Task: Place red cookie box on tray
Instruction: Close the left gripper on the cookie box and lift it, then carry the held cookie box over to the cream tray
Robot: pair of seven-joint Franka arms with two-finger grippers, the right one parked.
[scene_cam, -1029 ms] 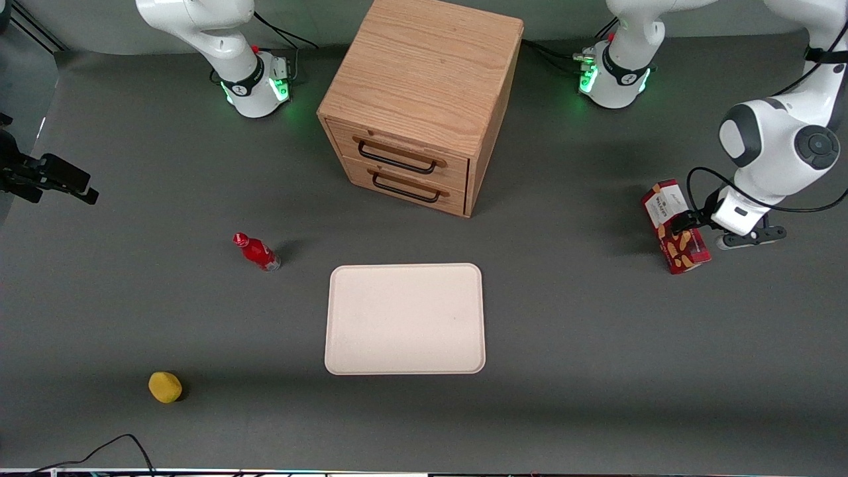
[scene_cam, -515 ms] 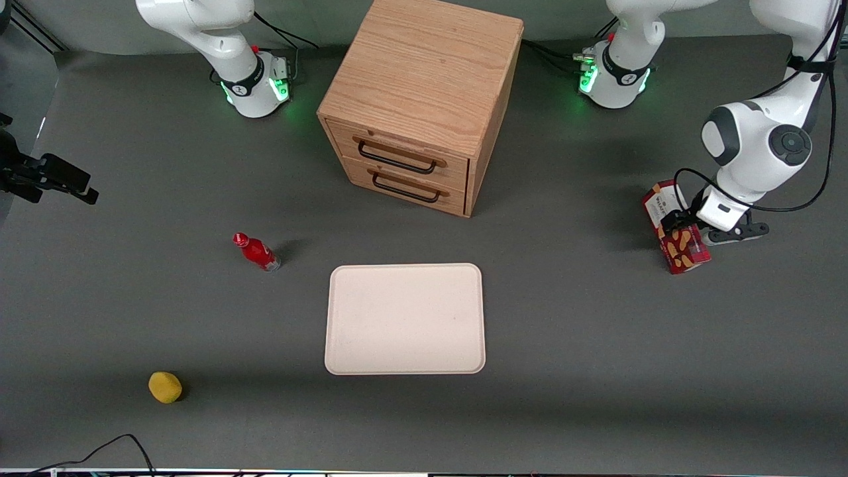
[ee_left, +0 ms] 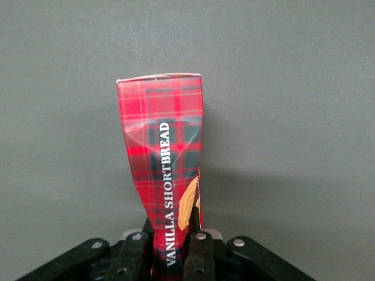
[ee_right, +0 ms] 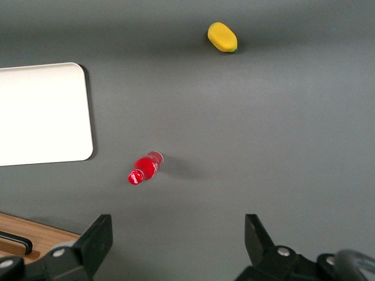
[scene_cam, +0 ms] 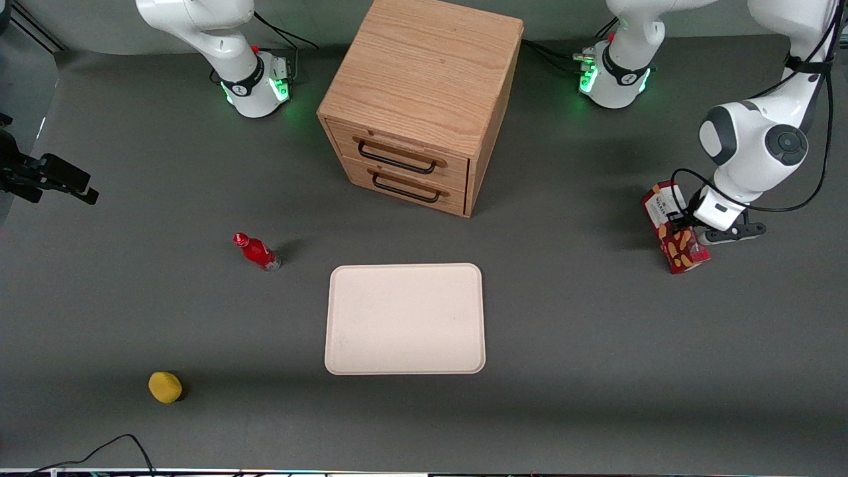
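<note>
I read this as the grasp step: my gripper (scene_cam: 677, 226) sits at the red cookie box (scene_cam: 676, 228), out at the working arm's end of the table, roughly three o'clock from the wooden drawer cabinet (scene_cam: 419, 99) in the front view. In the wrist view the fingers (ee_left: 199, 252) are clamped on either side of the carton's "Vanilla Shortbread" face, and the box (ee_left: 164, 175) looks pinched in and buckled at the waist, so I judge the squeeze already firm. From the front the box leans, and I cannot tell whether its lower end touches the mat. The tray (scene_cam: 405, 318) lies in front of the cabinet, nearer the front camera, at about eight o'clock from the box and well apart from it; nothing lies in it. The next move, as I see it, calls for a clean lift, a carry toward the parked arm's end and nearer the camera, then a flat lowering inside the rim. The cabinet's two drawers are closed, contents hidden. A small red bottle (scene_cam: 257, 252) and a yellow lemon-like object (scene_cam: 165, 387) lie clear of that path.
</note>
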